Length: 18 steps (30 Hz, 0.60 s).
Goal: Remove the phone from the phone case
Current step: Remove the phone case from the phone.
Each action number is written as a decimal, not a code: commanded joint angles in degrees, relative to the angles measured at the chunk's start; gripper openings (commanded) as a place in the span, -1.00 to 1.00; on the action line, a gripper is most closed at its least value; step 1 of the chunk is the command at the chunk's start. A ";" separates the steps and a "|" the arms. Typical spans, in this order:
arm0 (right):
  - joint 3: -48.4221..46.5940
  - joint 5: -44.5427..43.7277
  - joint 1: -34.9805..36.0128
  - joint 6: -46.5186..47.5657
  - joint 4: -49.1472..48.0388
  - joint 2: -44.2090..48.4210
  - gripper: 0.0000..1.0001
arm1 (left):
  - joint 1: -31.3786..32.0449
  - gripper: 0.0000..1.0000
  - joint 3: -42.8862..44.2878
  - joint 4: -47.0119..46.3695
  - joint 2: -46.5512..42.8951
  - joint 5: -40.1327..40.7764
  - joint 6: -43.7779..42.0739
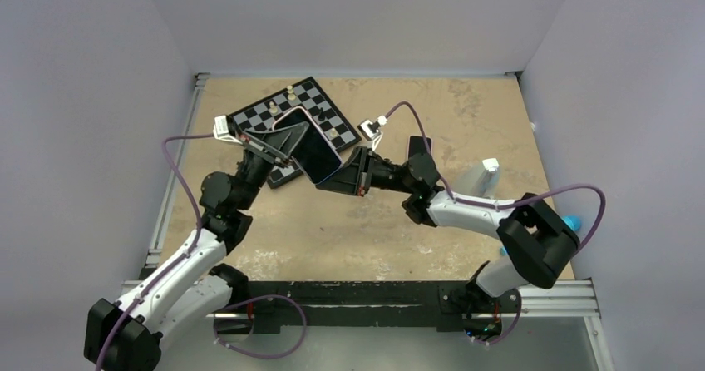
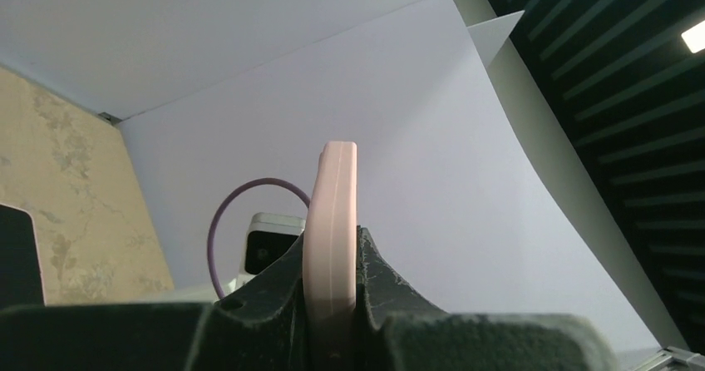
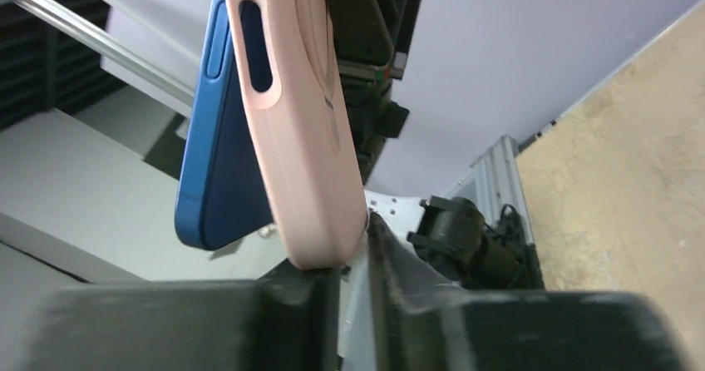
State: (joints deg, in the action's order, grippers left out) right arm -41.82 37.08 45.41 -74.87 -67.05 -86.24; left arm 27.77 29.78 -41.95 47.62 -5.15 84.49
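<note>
A blue phone (image 1: 309, 148) in a pink case (image 1: 322, 136) is held in the air over the chessboard, between both grippers. My left gripper (image 1: 281, 142) is shut on the case; in the left wrist view the case's pink edge (image 2: 332, 213) stands clamped between the fingers (image 2: 332, 304). My right gripper (image 1: 338, 175) is at the lower end. In the right wrist view its jaws (image 3: 353, 259) are almost together, and the case's corner (image 3: 295, 130) rests on the fingertips rather than between them. The phone's corner (image 3: 212, 180) stands out of the case there.
A black-and-white chessboard (image 1: 320, 105) with several pieces lies at the back left of the tan table. A clear bottle with a white cap (image 1: 486, 175) stands at the right, a blue object (image 1: 572, 221) near the right wall, and a dark flat object (image 1: 420, 146) behind the right arm.
</note>
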 commanded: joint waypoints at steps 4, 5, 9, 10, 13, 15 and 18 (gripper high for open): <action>2.24 -5.45 -1.82 31.29 32.80 11.59 0.04 | 2.46 -1.00 6.63 10.05 -9.74 -13.94 -7.49; 3.47 -6.15 -1.81 34.77 35.20 14.48 0.08 | 2.39 -1.00 6.98 13.81 -11.10 -12.29 -9.96; 5.83 -6.72 -1.84 38.77 45.01 23.34 0.10 | 2.32 -1.00 6.34 21.02 -14.34 -6.22 -17.20; 5.84 -7.04 -1.82 38.41 46.85 25.27 0.09 | 2.30 -1.00 6.08 21.16 -14.45 -5.92 -18.10; 5.15 -5.38 -1.81 34.72 48.20 30.14 0.04 | 2.34 -1.00 5.84 20.70 -13.74 -5.96 -19.53; 4.64 -3.01 -1.68 30.55 45.37 32.17 0.02 | 2.35 -1.00 5.82 19.98 -12.98 -6.21 -19.64; 3.33 -2.01 -1.55 26.11 41.87 33.87 -0.01 | 2.29 -1.00 5.37 18.17 -11.94 -6.61 -18.87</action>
State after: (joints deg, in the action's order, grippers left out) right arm -35.99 33.19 43.51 -43.77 -22.74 -54.65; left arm 30.15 33.56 -20.12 34.76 -11.99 66.85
